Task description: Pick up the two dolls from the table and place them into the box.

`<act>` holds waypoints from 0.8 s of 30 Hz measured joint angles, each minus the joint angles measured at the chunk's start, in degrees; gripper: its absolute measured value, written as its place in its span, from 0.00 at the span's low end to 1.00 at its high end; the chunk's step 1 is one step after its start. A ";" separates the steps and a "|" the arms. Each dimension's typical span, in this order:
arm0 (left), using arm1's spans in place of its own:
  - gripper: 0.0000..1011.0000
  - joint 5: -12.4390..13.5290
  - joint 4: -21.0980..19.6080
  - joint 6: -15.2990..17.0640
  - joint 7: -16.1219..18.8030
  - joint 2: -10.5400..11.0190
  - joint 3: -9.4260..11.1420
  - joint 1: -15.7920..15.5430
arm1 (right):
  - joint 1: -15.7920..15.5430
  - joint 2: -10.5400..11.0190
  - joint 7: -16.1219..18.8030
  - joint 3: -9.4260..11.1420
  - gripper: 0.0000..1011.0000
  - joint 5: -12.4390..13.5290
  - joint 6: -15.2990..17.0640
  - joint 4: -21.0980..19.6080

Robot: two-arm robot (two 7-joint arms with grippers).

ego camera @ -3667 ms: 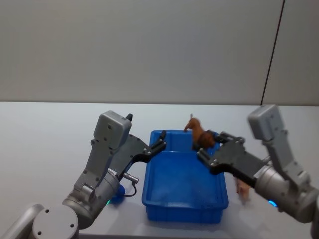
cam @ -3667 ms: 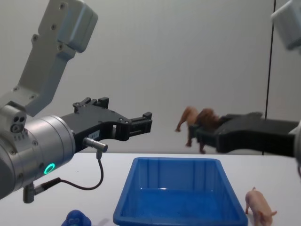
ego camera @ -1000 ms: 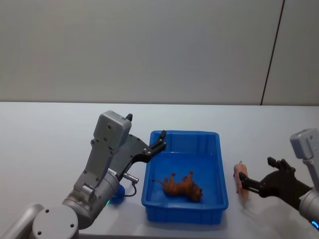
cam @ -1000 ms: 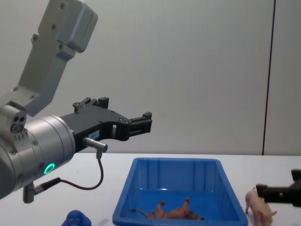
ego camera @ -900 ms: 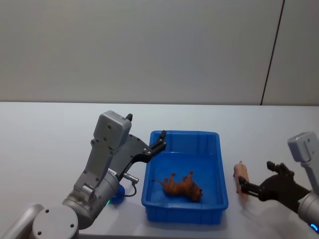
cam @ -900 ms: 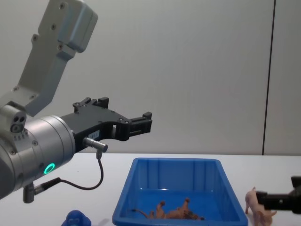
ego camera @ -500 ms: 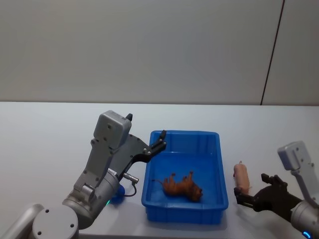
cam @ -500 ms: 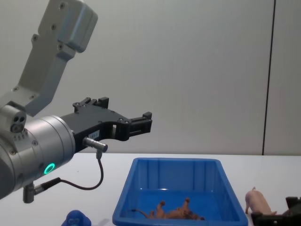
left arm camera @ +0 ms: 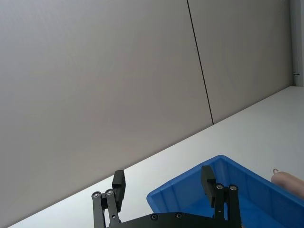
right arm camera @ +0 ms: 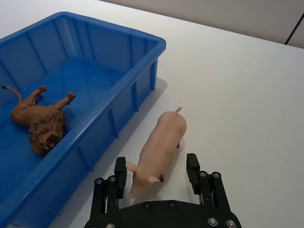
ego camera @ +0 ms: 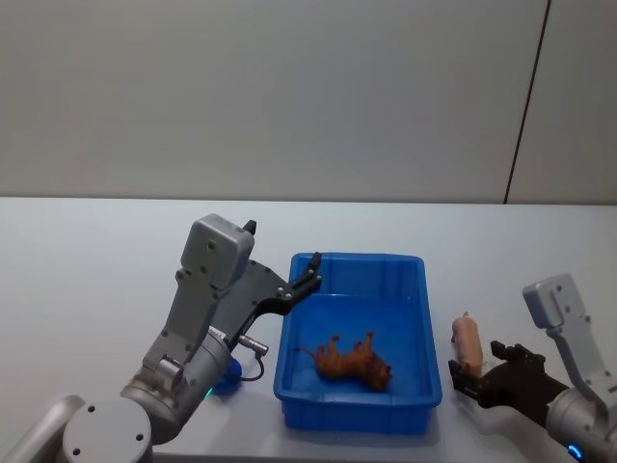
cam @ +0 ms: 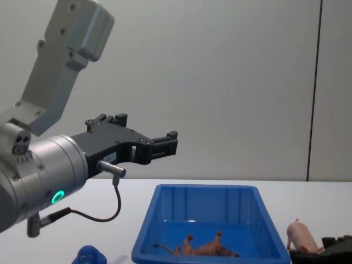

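Note:
The blue box [ego camera: 357,413] stands on the white table [ego camera: 96,260]. A brown lion doll [ego camera: 355,362] lies on its side inside the box [right arm camera: 128,90]. A pink pig doll [right arm camera: 164,140] stands on the table just right of the box. My right gripper [right arm camera: 156,175] is open and low over the table, with a finger on either side of the pig's head and a gap to each. My left gripper [ego camera: 310,268] hangs open above the box's far left corner. A blue figure [cam: 91,256] sits left of the box, partly hidden by the left arm.
The table stretches bare to the right of the pig [ego camera: 469,340] and behind the box. A grey wall with a dark vertical seam [ego camera: 525,96] stands behind the table. A cable [cam: 113,206] loops under the left arm.
The lion, held above the box 3.7 s ago, now lies in it. Over the last second my right gripper has dropped and drawn back to the pig's head end. The left arm stays still.

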 joint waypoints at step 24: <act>0.99 0.00 0.00 0.00 0.00 0.00 0.00 0.00 | 2.83 -2.50 -3.74 -0.18 0.30 0.63 -0.91 2.78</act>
